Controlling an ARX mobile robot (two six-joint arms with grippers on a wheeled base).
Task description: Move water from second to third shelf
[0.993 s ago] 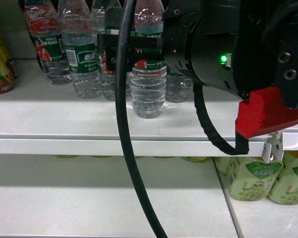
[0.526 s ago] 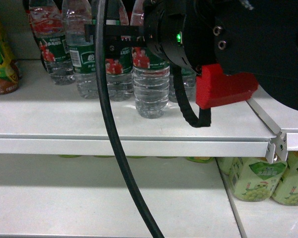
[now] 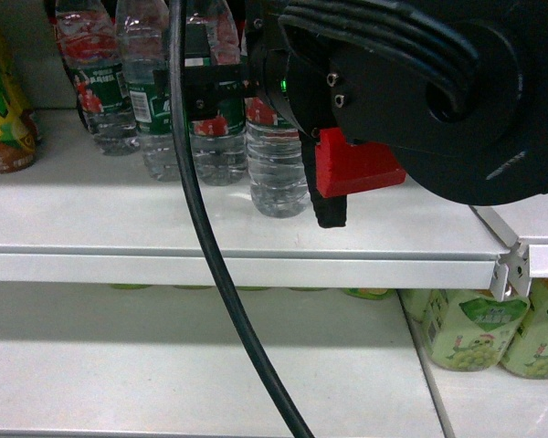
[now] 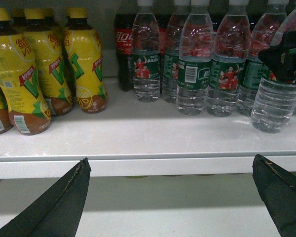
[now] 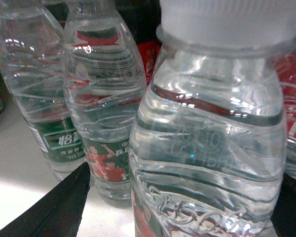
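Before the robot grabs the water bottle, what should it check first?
1. Water sits between the right end effector fingers: ok.
2. Fingers closed on it: not ok; one finger shows a gap beside the bottle.
3. Bottle upright on its shelf: ok.
4. Room around it: not ok; the neighbouring bottle stands close.
5. Left end effector open, empty, out of the way: ok.
6. Free spot on the third shelf: cannot tell.

Shop, white shelves [image 4: 138, 165], rows of drinks [image 4: 84, 59]
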